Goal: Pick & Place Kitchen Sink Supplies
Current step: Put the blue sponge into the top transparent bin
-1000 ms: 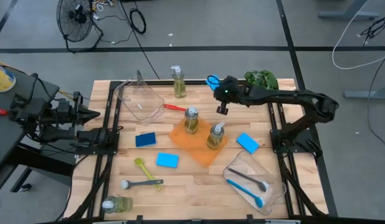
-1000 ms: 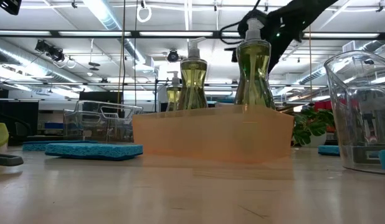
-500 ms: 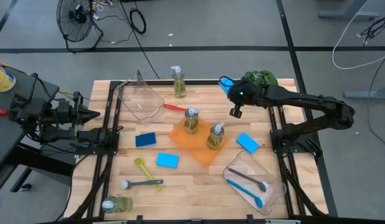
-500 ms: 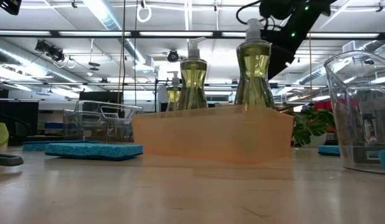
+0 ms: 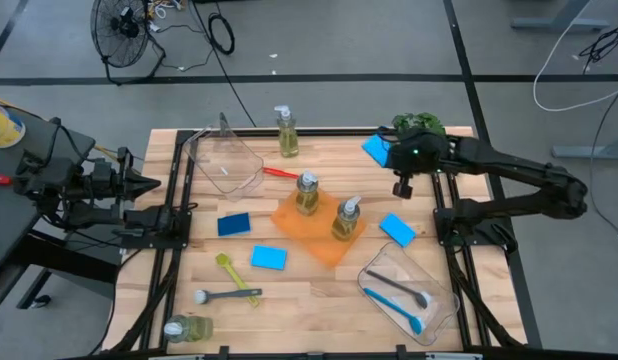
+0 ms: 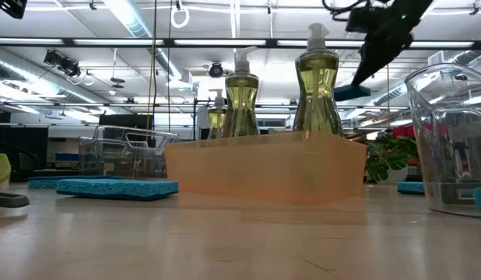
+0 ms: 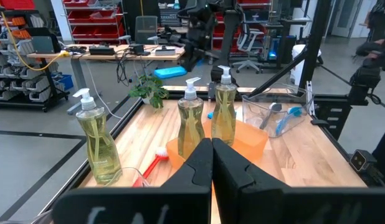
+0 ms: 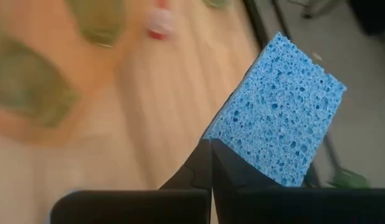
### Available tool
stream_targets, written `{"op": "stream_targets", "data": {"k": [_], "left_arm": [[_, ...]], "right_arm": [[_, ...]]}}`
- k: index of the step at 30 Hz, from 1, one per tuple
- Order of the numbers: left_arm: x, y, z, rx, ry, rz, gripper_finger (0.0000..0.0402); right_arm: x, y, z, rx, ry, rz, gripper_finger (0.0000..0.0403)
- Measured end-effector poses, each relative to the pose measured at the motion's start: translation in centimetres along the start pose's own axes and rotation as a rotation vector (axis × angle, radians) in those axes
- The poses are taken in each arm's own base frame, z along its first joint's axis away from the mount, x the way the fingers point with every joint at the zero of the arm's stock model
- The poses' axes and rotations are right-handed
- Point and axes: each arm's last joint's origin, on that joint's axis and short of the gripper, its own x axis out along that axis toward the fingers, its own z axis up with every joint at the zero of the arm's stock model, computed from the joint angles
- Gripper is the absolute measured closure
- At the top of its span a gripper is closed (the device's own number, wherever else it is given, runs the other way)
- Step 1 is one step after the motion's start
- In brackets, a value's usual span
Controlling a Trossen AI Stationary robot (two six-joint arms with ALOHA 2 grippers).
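Blue and porous, a rectangular sponge (image 8: 281, 115) fills the right wrist view, pinched at one edge between the pressed-together fingers of the right gripper (image 8: 210, 144). The open-cell texture shows only there. In the high view the same sponge is a small blue patch (image 5: 377, 149) held in the air over the far right of the bench (image 5: 319, 285), beside the green plant (image 5: 419, 124). The low view shows what the overhead one cannot: the sponge (image 6: 351, 92) hangs well above the bench top, level with the bottles' bodies.

On an orange tray (image 5: 307, 230) at mid-bench stand two clear pump bottles (image 5: 307, 193) (image 5: 346, 217) of yellowish soap. A third bottle (image 5: 286, 131) stands at the far edge, and a fourth (image 5: 188, 327) stands at the near left corner, seen only from above. Three more blue sponges (image 5: 233, 224) (image 5: 269, 258) (image 5: 397, 229) lie flat on the wood. A red brush (image 5: 279, 172) rests beside an empty clear bin (image 5: 225, 162). A yellow-green brush (image 5: 232, 274) and a grey brush (image 5: 224, 295) lie near left, and a second bin (image 5: 409, 293) at near right holds a blue brush (image 5: 394, 306) and a dark one.

The left gripper (image 7: 212, 163) waits off the bench's left side with its fingers pressed together on nothing.
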Motion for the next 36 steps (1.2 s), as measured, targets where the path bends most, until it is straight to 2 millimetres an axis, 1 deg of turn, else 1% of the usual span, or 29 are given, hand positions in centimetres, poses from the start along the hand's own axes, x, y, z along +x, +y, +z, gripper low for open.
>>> {"op": "stream_targets", "data": {"k": [3,9,17,22,30,33,36], "left_arm": [[0.0,0.0,0.0,0.000,0.000,0.000,0.0399],[0.0,0.0,0.0,0.000,0.000,0.000,0.0399],[0.0,0.0,0.0,0.000,0.000,0.000,0.0399],[0.0,0.0,0.0,0.000,0.000,0.000,0.0399],[0.0,0.0,0.0,0.000,0.000,0.000,0.0399],[0.0,0.0,0.0,0.000,0.000,0.000,0.0399],[0.0,0.0,0.0,0.000,0.000,0.000,0.0399]], "right_arm": [[-1.1,0.6,-0.5,-0.044,-0.032,0.071,0.0403],[-2.9,1.7,-1.6,-0.136,-0.046,0.143,0.0403],[-3.9,2.9,-3.2,-0.207,0.056,0.231,0.0403],[-4.6,3.9,-3.9,-0.291,0.061,0.377,0.0403],[-5.5,5.6,-4.2,-0.443,-0.015,0.613,0.0403],[-5.9,6.4,-4.3,-0.546,-0.059,0.726,0.0403],[-6.2,7.2,-4.4,-0.698,-0.120,0.803,0.0403]]}}
